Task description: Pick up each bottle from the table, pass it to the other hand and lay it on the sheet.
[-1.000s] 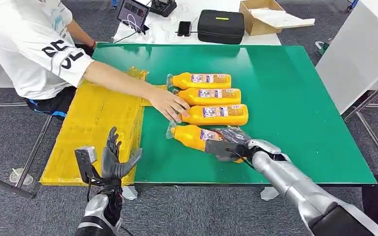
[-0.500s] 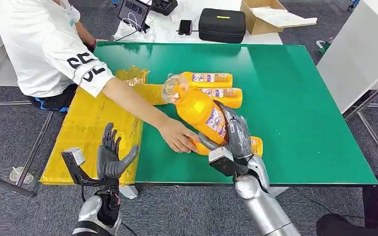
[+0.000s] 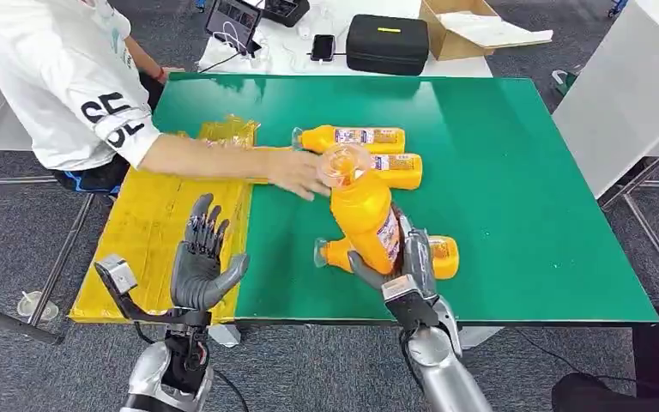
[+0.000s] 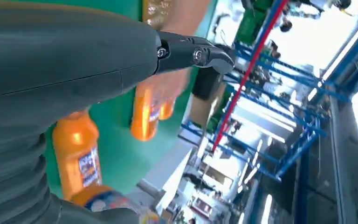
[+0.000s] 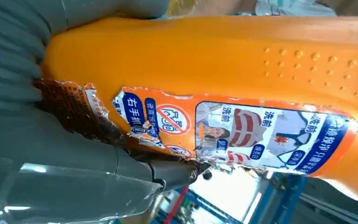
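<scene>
A green table (image 3: 523, 172) stands on grey carpet, with a yellow sheet (image 3: 167, 227) laid along its left edge and hanging a little over the near corner. Beyond the far edge sits a white surface carrying a black case (image 3: 386, 45), a cardboard box (image 3: 459, 30), a phone (image 3: 322, 49) and a tablet (image 3: 233, 21).

The right hand (image 3: 405, 270) grips a held bottle (image 3: 362, 215) of orange liquid, raised off the table near the front edge and standing almost upright with its clear cap end toward the camera. The fingers wrap the lower body over the torn label, which the right wrist view shows close up (image 5: 242, 135).

Three more bottles lie on their sides on the green surface: a far bottle (image 3: 352, 137), a second bottle (image 3: 399, 169) just beside it, and a near bottle (image 3: 438, 255) partly hidden behind the raised one.

The left hand (image 3: 202, 262) is held up over the near corner of the sheet, palm toward the bottles, fingers spread apart and holding nothing.

A person in a white shirt (image 3: 60, 77) sits at the table's left side, one arm stretched across the sheet; the person's hand (image 3: 296, 172) is raised off the table beside the clear cap of the held bottle.
</scene>
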